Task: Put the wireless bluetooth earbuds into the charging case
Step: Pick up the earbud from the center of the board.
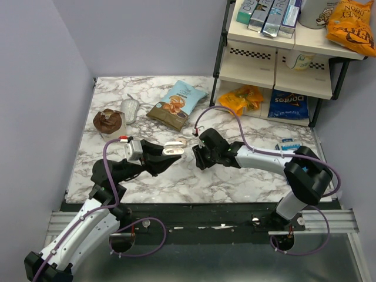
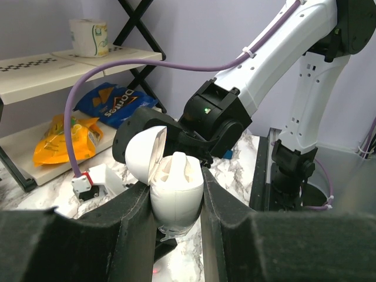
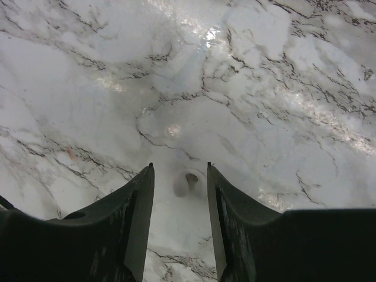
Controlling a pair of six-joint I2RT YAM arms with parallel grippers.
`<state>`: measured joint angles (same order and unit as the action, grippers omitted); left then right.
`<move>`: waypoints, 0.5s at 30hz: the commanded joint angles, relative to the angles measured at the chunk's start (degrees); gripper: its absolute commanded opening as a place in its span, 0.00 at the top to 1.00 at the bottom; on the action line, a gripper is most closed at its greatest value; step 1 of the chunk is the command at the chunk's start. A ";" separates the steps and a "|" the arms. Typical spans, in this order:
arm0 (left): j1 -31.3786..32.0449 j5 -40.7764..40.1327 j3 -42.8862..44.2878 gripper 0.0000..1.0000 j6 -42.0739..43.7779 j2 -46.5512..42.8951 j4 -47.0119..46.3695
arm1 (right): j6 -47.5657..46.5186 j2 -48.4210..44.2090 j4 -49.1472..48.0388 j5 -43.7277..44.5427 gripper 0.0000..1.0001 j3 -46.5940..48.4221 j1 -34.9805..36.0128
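Observation:
My left gripper (image 1: 175, 150) is shut on the charging case (image 1: 173, 149) and holds it above the marble table. In the left wrist view the white case (image 2: 176, 202) stands upright between my fingers (image 2: 132, 223), its lid (image 2: 145, 155) hinged open to the left. One white earbud (image 2: 183, 167) sits in the case. My right gripper (image 1: 198, 157) points down at the table just right of the case. In the right wrist view it (image 3: 180, 169) is open, and the second earbud (image 3: 188, 183) lies on the marble between the fingertips, touching neither finger.
A teal chip bag (image 1: 177, 104), a silver wrapped item (image 1: 130, 109) and a brown muffin (image 1: 109, 121) lie at the back left. A shelf unit (image 1: 276, 64) with snack bags stands at the back right. A small blue pack (image 1: 288, 144) lies by the right arm.

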<state>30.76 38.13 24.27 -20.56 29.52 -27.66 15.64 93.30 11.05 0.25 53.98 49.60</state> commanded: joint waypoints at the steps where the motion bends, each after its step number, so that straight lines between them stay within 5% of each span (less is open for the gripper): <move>1: -0.09 -1.04 -0.89 1.00 0.61 -0.78 -0.20 | 0.80 -1.45 -0.85 2.74 0.51 -1.41 -2.40; 15: -0.09 -1.13 -0.63 1.00 0.52 -0.07 0.06 | -0.52 0.04 -0.59 0.19 0.52 -3.61 -2.76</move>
<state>30.76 38.09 23.94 -20.53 29.43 -27.44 15.51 93.10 10.98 0.95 52.16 46.65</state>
